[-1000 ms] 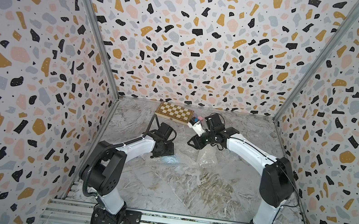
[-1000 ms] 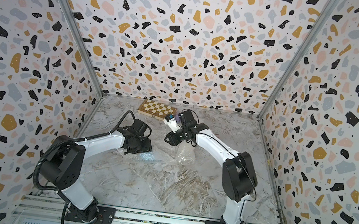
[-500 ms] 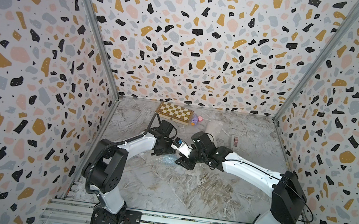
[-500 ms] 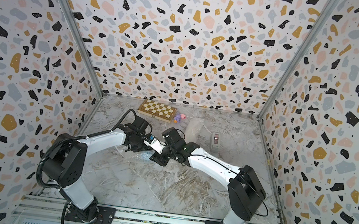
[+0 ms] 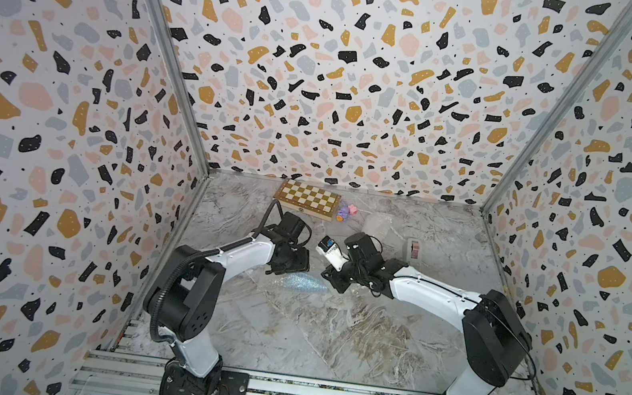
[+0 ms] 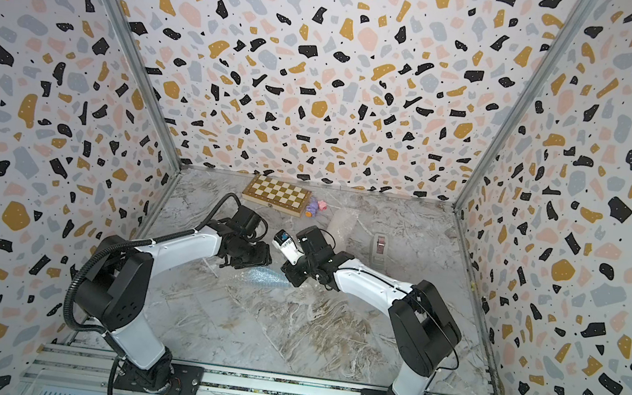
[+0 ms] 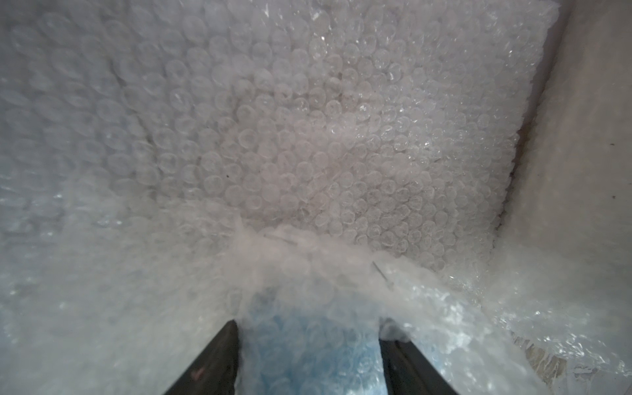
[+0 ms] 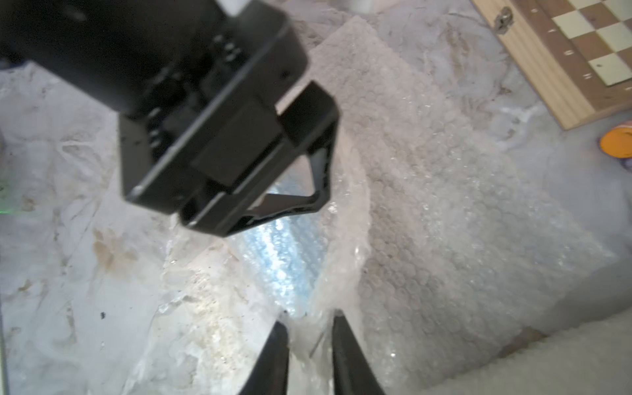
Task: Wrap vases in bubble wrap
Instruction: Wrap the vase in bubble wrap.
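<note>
1. Left gripper (image 7: 307, 331) is clamped across the light blue vase (image 8: 284, 260), which is covered by bubble wrap (image 7: 307, 136). Its jaws are pressed against the wrapped body on both sides.
2. Right gripper (image 8: 308, 319) is seen with its jaws drawn close together. A raised fold of the same wrap is pinched between them, at the end of the vase away from the left gripper.
3. The vase is laid on its side on the marble table (image 5: 328, 334), at mid-table between the two grippers.
4. Its long axis is directed from one gripper to the other, across the table. Which end carries the neck cannot be told through the wrap.
5. Loose sheet is spread flat beyond the vase, toward the rear wall.
6. A blue-faced white module (image 5: 327, 246) is carried on the right wrist; any marking on it is too small to be read.
7. Near the rear wall are found a chessboard box (image 5: 307, 199), small coloured toys (image 5: 346, 211), a roll of bubble wrap and a tape dispenser (image 5: 413, 249), all well apart from the vase.
</note>
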Tool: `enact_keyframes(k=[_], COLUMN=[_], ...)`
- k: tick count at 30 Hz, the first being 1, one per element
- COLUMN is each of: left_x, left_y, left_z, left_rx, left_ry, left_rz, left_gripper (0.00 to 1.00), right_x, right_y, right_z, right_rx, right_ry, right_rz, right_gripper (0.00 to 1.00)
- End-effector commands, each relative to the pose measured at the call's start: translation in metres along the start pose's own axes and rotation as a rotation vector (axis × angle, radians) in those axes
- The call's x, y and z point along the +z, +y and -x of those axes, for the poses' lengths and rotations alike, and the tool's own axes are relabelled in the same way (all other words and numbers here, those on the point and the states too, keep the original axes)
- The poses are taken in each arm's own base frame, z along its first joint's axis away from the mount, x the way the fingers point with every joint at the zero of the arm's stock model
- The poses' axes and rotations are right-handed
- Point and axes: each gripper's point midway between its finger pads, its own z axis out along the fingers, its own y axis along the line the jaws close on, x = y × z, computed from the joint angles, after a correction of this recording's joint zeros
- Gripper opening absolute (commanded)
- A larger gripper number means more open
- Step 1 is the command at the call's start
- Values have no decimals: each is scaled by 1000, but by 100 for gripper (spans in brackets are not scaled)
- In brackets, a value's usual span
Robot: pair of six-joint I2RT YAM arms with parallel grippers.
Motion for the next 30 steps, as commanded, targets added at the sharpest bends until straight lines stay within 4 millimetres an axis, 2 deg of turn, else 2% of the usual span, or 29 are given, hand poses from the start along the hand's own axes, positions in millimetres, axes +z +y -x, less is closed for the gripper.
enact_keyframes(k=[1,2,3,9,13,15,16,18,20,22,25,26,30], left_x=[10,12,14,20,18,15,14,14,17,19,17,17,18], left_y=[11,11,11,14,11,12,12,11,12,12,11,11,9], left_z=[-5,-6,-7,-13,-18,-18,-19,-19,-20,-23,-24,-24,-29], left_rx=[6,8,9,17,28,28,33,39,42,38,33,36,68], left_ry=[22,26,32,57,82,75,71,73,84,96,82,81,112], left_rz=[37,37,35,39,18,23,19,17,17,12,-1,-4,-16], left_gripper=[64,64,64,64,66,66,66,67,67,67,67,67,66], right_x=[-7,-3,1,25,32,24,16,-2,-16,-26,-36,-35,-17], right_y=[-27,-36,-43,-67,-68,-63,-60,-57,-54,-43,-10,-3,36], right_z=[22,20,17,-16,-37,-34,-28,-14,-6,1,14,15,5], right_rx=[61,83,99,175,192,183,180,159,118,51,-103,-162,-326], right_ry=[-34,-14,5,91,146,129,104,38,-5,-55,-126,-132,-101], right_rz=[-44,-51,-56,-59,-55,-41,-37,-47,-60,-38,13,-2,102], right_gripper=[16,8,6,4,5,9,15,35,40,45,49,52,52])
